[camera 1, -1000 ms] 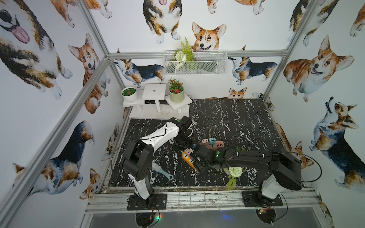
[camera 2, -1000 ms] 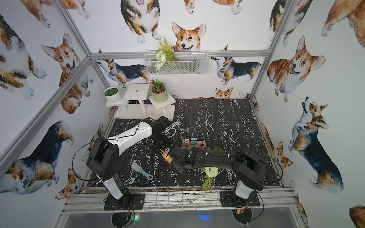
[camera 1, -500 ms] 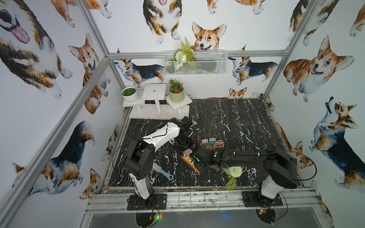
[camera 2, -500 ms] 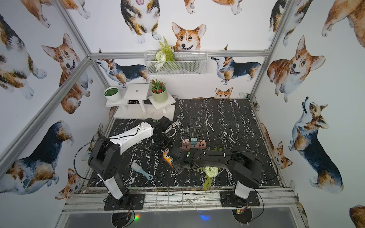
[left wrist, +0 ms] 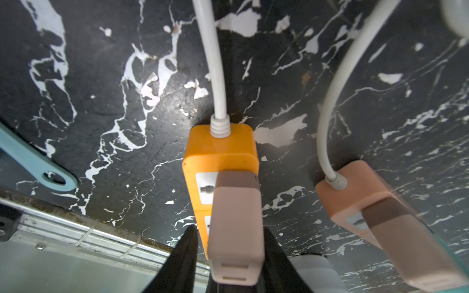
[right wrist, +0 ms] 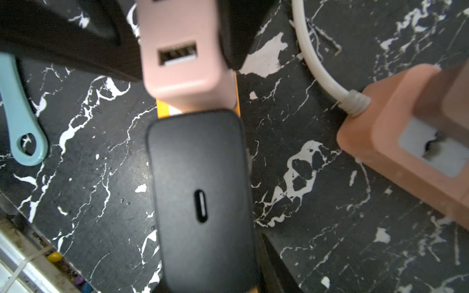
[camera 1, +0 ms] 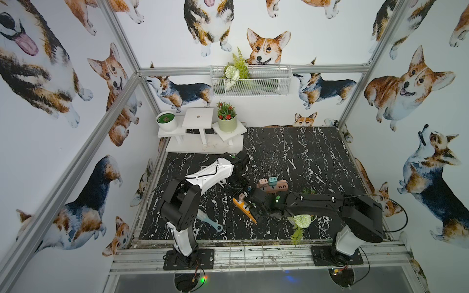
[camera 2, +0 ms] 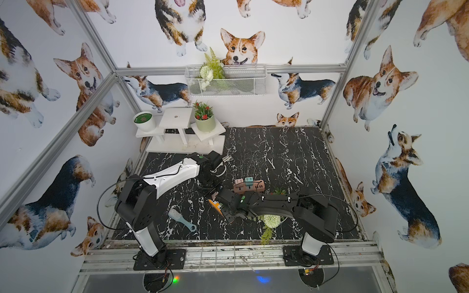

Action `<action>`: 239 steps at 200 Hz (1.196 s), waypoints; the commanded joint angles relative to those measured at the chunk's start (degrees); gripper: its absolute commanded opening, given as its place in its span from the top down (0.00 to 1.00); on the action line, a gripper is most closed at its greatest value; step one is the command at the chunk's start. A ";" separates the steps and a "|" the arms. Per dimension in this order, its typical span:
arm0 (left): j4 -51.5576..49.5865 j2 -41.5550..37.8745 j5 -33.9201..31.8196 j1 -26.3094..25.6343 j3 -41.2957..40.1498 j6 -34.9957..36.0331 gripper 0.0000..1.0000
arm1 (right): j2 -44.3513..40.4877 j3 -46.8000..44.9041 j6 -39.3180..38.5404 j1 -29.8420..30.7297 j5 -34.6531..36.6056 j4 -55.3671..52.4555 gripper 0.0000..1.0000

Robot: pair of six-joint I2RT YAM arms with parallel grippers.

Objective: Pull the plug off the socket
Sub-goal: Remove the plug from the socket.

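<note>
In both top views the two arms meet near the front of the black marble table [camera 1: 304, 157], and there's the orange power strip [camera 1: 240, 204] lying aslant, just near-left of a peach power strip [camera 1: 275, 187]. The left gripper [camera 1: 244, 194] is right on the pink plug [camera 1: 241, 196] at the strip's far end. The right gripper [camera 1: 252, 209] crowds over the strip's middle from the right. A blue brush [camera 1: 212, 221] lies near-left and a white flower [camera 1: 302, 220] near-right. Left wrist view now: the pink plug [left wrist: 236, 228] is seated in the orange strip, with black fingers [left wrist: 182, 258] either side. One is hard against it, the other shows a sliver of orange between, so I cannot tell if the grip is made. Right wrist view: a black charger [right wrist: 203, 197] sits plugged in just beside the pink plug. One finger [right wrist: 272, 263] shows alongside it with its partner hidden, so the hold cannot be told.
</note>
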 commanded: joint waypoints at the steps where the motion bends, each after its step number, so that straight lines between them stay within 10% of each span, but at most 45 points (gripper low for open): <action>1: -1.63 1.07 -1.21 -0.23 1.18 0.49 0.56 | 0.78 -0.30 -0.24 0.15 0.56 -4.07 0.60; 84: -1.38 0.82 -2.18 -0.42 1.50 -0.28 1.00 | 0.89 -0.36 -0.32 0.14 0.82 -4.25 0.60; 239: -7.18 -3.53 -5.38 1.17 7.27 2.29 1.00 | 1.24 -0.20 -0.12 0.19 1.83 -5.83 0.58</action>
